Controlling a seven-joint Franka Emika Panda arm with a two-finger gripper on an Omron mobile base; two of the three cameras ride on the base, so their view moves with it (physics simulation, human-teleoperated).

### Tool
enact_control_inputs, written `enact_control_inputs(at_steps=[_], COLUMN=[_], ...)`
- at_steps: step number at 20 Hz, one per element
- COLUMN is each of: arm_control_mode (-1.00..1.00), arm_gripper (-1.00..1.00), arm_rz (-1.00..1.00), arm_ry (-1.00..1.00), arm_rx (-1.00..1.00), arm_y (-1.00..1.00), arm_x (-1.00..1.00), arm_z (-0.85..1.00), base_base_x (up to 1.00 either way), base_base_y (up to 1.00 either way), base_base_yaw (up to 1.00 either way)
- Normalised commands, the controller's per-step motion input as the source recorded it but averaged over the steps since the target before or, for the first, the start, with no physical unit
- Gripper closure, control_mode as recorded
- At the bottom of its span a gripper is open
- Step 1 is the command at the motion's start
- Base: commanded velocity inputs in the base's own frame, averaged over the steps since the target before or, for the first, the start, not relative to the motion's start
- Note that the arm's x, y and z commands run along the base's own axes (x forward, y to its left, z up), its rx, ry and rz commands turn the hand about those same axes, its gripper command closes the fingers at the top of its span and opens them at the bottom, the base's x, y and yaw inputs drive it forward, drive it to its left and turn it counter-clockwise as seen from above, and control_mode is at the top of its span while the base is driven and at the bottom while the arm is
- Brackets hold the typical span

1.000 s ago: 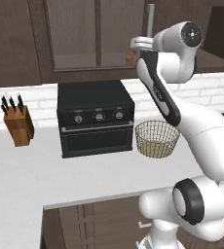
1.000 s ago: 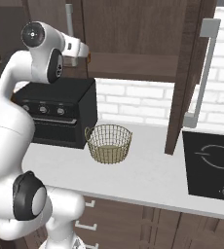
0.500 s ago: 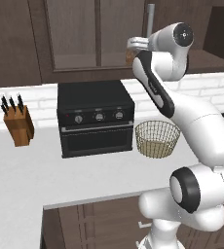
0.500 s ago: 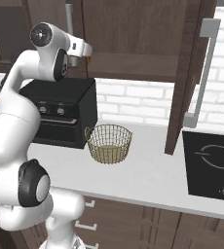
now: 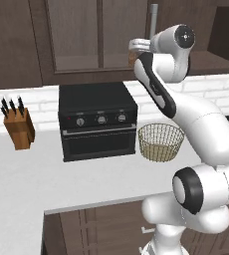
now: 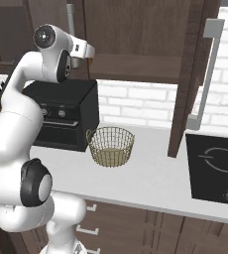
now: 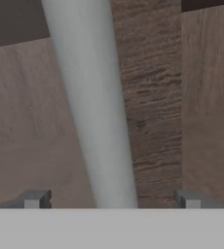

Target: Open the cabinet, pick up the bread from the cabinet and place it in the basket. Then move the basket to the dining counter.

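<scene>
Hand view: gripper (image 7: 112, 198) jaws spread wide, straddling the cabinet's silver bar handle (image 7: 95, 112), nothing clamped yet. Handle's long axis runs vertically between the fingertips (image 7: 36, 198), slightly left of centre. Cabinet (image 5: 94, 37) sits close, above the black oven (image 5: 97, 121).

Matt grained wood cabinet (image 7: 153, 97), smooth silvery metal handle (image 7: 92, 107), woven basket (image 5: 161, 141).

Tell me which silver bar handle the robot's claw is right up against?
The handle on the glass-door cabinet above the black oven; it stands between the open gripper tips. The other handle hangs far right.
</scene>
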Motion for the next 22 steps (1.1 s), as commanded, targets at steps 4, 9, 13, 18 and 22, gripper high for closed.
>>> enact_control_inputs(at_steps=[4,9,13,18,22], arm_control_mode=[-1.00,-1.00,-1.00,-1.00,-1.00], arm_gripper=[-1.00,1.00,1.00,1.00,1.00], arm_rz=[0.00,0.00,0.00,0.00,0.00], arm_ry=[0.00,-0.02,-0.05,-0.04,0.00], arm_rx=[0.00,0.00,0.00,-0.05,-0.02], arm_y=[0.00,0.02,0.15,0.16,0.17], arm_x=[0.42,0.30,0.26,-0.14,-0.84], arm_z=[-0.06,-0.17,-0.01,0.04,0.16], base_base_x=[0.00,0.00,0.00,0.00,0.00], base_base_y=[0.00,0.00,0.00,0.00,0.00], base_base_yaw=[0.00,0.00,0.00,0.00,0.00])
